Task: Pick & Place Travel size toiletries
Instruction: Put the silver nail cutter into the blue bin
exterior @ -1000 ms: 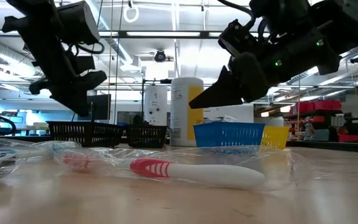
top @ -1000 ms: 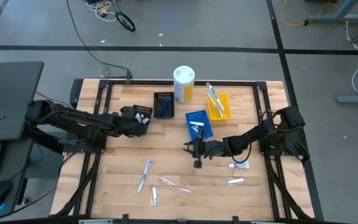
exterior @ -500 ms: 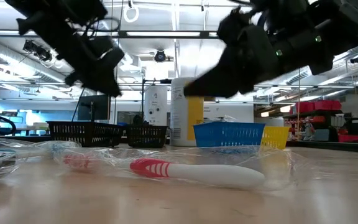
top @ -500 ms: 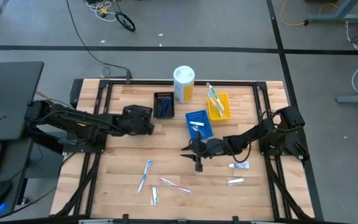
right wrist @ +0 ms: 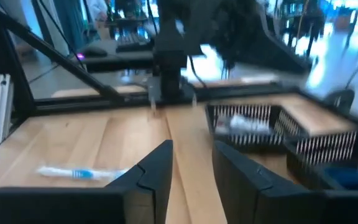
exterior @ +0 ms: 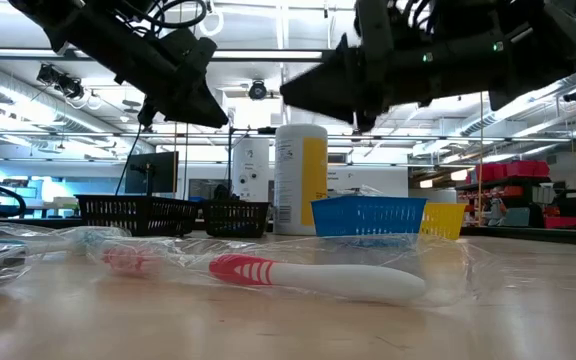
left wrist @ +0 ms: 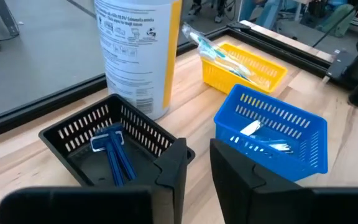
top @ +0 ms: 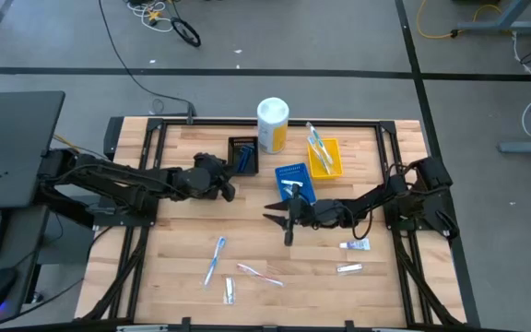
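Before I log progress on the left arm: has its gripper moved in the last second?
Yes. In the high view the left gripper has slid rightward across the table, from beside the black tray to its lower left corner.

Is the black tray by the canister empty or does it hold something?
Not empty: the black tray holds dark blue razors lying on its floor.

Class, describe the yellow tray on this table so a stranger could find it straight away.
Start at the tall white-and-yellow canister by the table's far edge. Just right of it, seen from above, sits the yellow tray, beside a blue tray. It alone is yellow, and wrapped toothbrushes stick out over its rim.
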Motion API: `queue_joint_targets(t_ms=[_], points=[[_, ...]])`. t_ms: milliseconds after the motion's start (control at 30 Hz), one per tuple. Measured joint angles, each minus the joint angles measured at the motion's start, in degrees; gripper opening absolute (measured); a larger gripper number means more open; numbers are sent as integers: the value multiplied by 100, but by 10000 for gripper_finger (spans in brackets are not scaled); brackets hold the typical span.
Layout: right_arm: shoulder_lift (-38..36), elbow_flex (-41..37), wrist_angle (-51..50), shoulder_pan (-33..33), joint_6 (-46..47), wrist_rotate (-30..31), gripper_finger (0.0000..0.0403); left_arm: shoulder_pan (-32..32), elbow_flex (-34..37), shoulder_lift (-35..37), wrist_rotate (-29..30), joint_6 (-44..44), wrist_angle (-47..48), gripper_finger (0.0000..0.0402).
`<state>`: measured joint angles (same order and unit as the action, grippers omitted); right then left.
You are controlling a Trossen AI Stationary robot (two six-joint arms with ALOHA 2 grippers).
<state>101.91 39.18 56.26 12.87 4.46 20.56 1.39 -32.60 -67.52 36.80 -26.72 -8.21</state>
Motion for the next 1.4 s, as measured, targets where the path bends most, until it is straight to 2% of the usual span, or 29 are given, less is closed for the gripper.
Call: queue_joint_targets(t_ms=[200,333,533,667,833,967,1100,1333,1400], points=[[4,-2,-868,-350,751,-653,158,-2,0,-12,-5,-11,-26,68],[9,-2,-777,-375,818,-1351,179,-4,0,-12,-13,-155,-28,65],[-17,-2,-906,95,526,-2413,186,-4,0,-12,-20,-147,-28,63],[-588,-4,-1914,560,352,-3096,186,-2,0,-11,-20,-108,-18,63],[-1793,2,-5147,1176,476,-3115,186,-2,0,-12,-24,-103,13,63],[-2287,2,-6903,1820,1508,-3130,186,-2,0,-12,-16,-143,49,63],[-2200,-2,-7702,2467,2408,-3020,186,-2,0,-12,-13,-238,99,63],[-2004,-7,-8183,3244,2878,-1466,186,-2,0,-10,12,-144,129,63],[-2004,-4,-8196,3270,3240,-1330,186,-2,0,-11,15,-87,138,63]])
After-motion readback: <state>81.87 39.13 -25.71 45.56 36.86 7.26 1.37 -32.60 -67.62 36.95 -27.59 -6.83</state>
